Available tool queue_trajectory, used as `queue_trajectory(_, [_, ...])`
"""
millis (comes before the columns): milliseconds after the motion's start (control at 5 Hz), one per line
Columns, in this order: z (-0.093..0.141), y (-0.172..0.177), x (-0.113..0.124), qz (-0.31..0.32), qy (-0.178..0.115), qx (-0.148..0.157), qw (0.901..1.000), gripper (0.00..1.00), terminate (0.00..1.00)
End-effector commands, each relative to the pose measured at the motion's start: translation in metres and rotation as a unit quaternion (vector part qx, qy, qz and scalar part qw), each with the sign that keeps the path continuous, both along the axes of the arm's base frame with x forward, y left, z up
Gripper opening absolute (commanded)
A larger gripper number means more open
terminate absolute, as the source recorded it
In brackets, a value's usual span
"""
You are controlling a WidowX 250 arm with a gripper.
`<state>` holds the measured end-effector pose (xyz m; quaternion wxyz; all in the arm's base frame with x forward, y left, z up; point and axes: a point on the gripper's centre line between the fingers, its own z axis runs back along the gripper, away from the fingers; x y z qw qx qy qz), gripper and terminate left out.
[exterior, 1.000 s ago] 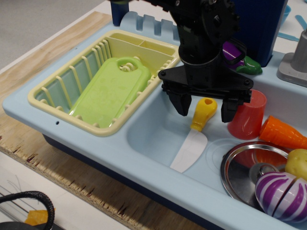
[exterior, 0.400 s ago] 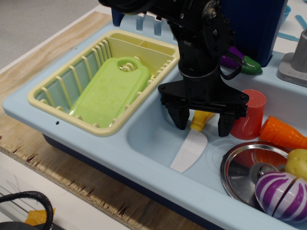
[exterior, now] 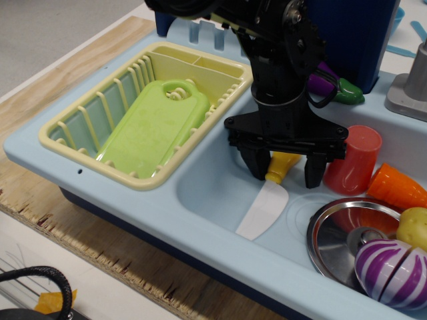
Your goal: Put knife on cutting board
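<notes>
1. You have one knife [exterior: 265,206] and one cutting board [exterior: 150,127].
2. One dish rack [exterior: 87,107].
3. One red cup [exterior: 351,160], one orange carrot [exterior: 399,187], one metal lid [exterior: 337,233].
4. One eggplant [exterior: 333,83], one purple onion [exterior: 393,272].

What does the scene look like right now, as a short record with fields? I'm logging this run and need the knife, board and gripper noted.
knife: lying in the sink basin, white blade toward the camera, yellow handle under the gripper
cutting board: green, resting in the pale yellow dish rack
gripper: open, fingers either side of the knife handle
task state: knife not yet on the board
</notes>
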<state>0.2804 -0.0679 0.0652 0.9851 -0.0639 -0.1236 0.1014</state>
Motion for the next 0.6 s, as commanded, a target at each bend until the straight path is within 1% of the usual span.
queue_trajectory(0, [0.000, 0.007, 0.004, 0.005, 0.003, 0.004, 1.0000, 1.00, 0.00])
queue_trajectory(200, [0.011, 0.007, 0.002, 0.009, 0.003, 0.012, 0.9999, 1.00, 0.00])
queue_trajectory(400, [0.028, 0.008, 0.015, 0.003, -0.010, 0.024, 0.9996, 0.00, 0.00])
